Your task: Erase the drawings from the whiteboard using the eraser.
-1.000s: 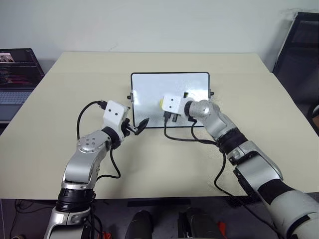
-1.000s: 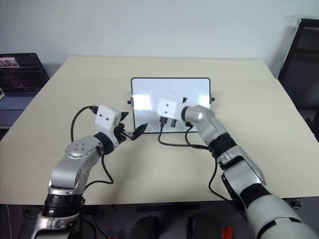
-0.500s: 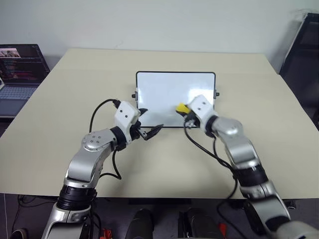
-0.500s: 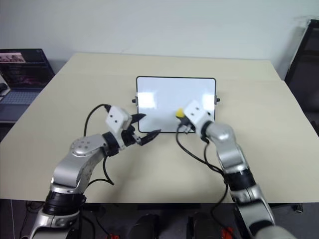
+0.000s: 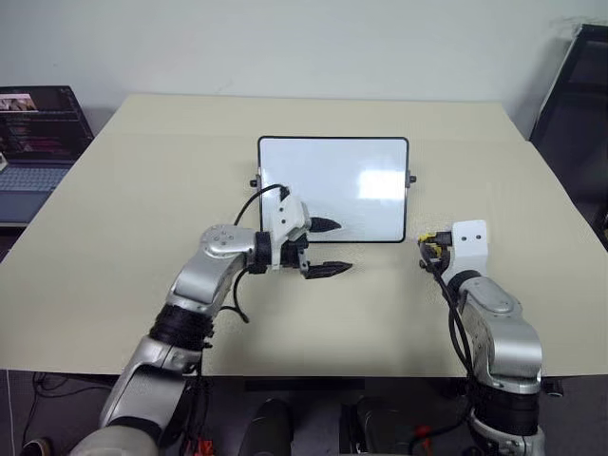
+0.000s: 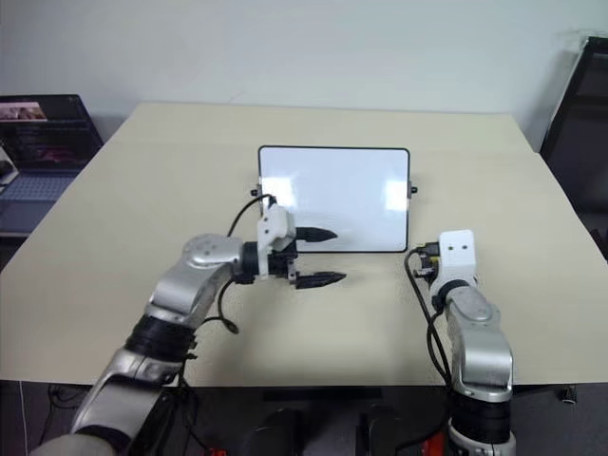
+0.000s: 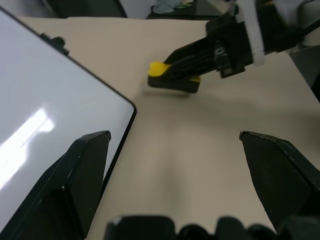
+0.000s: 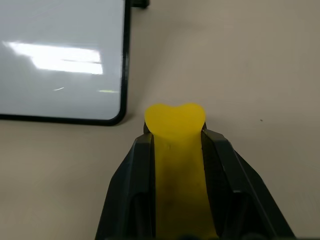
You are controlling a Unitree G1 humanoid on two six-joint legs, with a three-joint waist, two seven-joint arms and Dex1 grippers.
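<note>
The right gripper (image 8: 175, 150) is pinching the yellow eraser (image 8: 175, 122), looking light and squashy, over the table (image 5: 142, 190) beside the whiteboard (image 5: 332, 185), while the left gripper (image 5: 325, 247) is hanging spread wide

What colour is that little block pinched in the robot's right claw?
Yellow: the eraser shows best in the right wrist view.
</note>
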